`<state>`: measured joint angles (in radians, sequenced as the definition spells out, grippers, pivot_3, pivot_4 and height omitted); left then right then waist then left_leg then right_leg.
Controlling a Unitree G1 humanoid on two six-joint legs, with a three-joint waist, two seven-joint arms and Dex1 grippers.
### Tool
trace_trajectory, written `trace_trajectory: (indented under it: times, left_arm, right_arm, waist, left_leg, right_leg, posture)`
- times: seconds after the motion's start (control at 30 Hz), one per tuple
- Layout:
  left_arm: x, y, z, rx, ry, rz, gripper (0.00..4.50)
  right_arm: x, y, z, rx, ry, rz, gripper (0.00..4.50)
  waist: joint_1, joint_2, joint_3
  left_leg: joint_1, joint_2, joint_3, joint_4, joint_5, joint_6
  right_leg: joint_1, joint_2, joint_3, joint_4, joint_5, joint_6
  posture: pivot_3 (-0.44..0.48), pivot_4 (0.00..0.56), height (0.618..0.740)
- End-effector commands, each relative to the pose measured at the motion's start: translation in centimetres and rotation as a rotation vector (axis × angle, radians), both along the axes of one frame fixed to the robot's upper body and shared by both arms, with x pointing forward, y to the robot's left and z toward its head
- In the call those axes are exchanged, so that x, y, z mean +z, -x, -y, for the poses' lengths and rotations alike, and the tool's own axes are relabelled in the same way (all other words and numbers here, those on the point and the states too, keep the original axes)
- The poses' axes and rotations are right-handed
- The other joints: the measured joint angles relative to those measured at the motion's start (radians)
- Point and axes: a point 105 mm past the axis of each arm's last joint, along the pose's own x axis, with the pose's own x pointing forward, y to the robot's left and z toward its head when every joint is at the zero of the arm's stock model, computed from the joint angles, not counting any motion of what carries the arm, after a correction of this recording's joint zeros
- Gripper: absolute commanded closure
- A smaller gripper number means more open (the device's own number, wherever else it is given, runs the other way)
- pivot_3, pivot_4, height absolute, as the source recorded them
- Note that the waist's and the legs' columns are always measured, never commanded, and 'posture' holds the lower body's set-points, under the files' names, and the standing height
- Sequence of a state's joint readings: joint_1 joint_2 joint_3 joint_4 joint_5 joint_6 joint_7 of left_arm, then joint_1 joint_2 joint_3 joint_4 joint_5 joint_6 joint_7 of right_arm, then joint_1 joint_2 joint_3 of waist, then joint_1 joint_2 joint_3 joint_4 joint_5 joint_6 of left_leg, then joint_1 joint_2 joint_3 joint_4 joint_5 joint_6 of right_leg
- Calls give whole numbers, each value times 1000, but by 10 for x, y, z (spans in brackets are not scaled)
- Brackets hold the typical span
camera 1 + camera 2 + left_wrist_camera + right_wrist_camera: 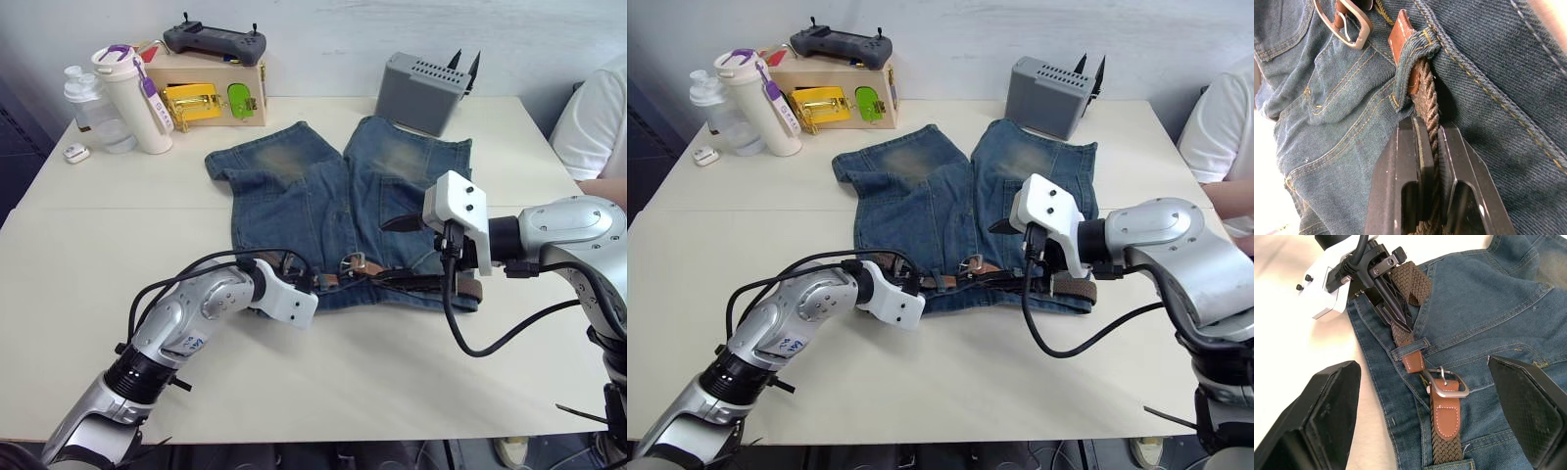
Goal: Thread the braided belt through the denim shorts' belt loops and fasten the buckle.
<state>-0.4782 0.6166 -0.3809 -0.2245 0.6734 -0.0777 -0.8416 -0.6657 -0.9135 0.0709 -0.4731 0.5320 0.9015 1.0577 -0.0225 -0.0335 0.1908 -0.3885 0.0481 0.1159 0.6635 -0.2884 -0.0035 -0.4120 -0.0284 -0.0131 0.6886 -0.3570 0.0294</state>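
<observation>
Our mid-blue denim shorts [333, 196] with faded patches lie flat on the pale table [118, 255], waistband toward us. The long dark brown woven belt [1410, 279] runs along that waistband.

We seem to be near the end of the threading step. Our left gripper [1432, 147] has its two black fingers pressed together on the woven belt, just beside a short blue denim belt loop [1413, 56]. The smooth tan leather tip [1413, 363] has poked out the far side of that loop. The small silver metal buckle [1447, 387] lies just past the tip, close but not touching.

Our right gripper [1425, 411] hangs over the buckle with its fingers spread wide, holding nothing.

Next, we think the left gripper should push more belt through the loop. Then the right gripper can come down, pinch the tan tip and pull it to the buckle. The prong must find a gap in the weave, so we should go slowly.
</observation>
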Motion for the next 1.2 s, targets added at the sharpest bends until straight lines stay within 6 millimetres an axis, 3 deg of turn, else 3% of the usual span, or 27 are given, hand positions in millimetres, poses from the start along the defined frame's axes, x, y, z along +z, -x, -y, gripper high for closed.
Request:
trace_trajectory:
  times: [0.03, 0.23, 0.43, 0.57, 0.73, 1.0, 1.1, 1.2]
  left_arm:
    - [6, 1, -28, 50, -41, 2, 4500]
    - [26, 4, -62, 84, -79, 4, 4500]
    - [71, 4, -69, 133, 340, -155, 4500]
    - [94, -2, -60, 55, 365, -98, 4500]
    - [110, -7, -44, -30, 353, -20, 4500]
    - [115, -10, -24, -94, 393, -26, 4500]
    - [112, -9, -21, -101, 392, -40, 4500]
    - [111, -8, -21, -99, 410, -61, 4500]
  right_arm:
    - [10, 5, 0, 15, 10, 49, 104]
    - [8, 3, 0, 21, 13, 43, 104]
    - [14, -4, -14, 80, -9, 153, 104]
    - [20, -6, -41, 209, 4, 359, 104]
    - [23, -14, -56, 248, -1, 451, 104]
    - [11, -38, -71, 220, 41, 530, 104]
    - [9, -45, -75, 209, 49, 583, 933]
    - [10, -49, -77, 208, 54, 649, 2360]
  waist:
    - [-5, 0, 0]
    - [-12, 1, 0]
    - [-6, 0, 0]
    - [-6, 0, 0]
    - [-6, 0, 0]
    - [-7, 0, 0]
    - [-8, 0, 0]
    - [-8, 0, 0]
  left_leg:
    - [0, 0, 0, 0, 0, 0]
    - [1, 1, 0, -2, 0, 0]
    - [0, 1, 0, -2, 0, 0]
    - [0, 1, 0, 0, 1, -1]
    - [-1, 0, 0, 0, 1, -2]
    - [0, 1, 1, 0, 1, -2]
    - [0, 1, 1, 0, 1, -2]
    - [-1, 1, 1, 0, 1, -2]
  right_leg:
    - [0, 0, 0, 0, 0, 0]
    - [-1, 1, 0, 0, 0, 0]
    - [0, 0, 0, -1, 0, 0]
    - [0, 1, 0, 0, 0, 0]
    - [-1, 1, 0, -1, 0, 0]
    - [-1, 1, 0, 0, 0, 0]
    - [-2, 1, 0, 1, 0, 0]
    - [-2, 1, 0, 1, 0, 0]
  posture:
    - [0, 150, 735]
    - [0, 150, 735]
    - [0, 150, 735]
    - [0, 150, 735]
    - [0, 150, 735]
    - [0, 150, 735]
    - [0, 150, 735]
    - [0, 150, 735]
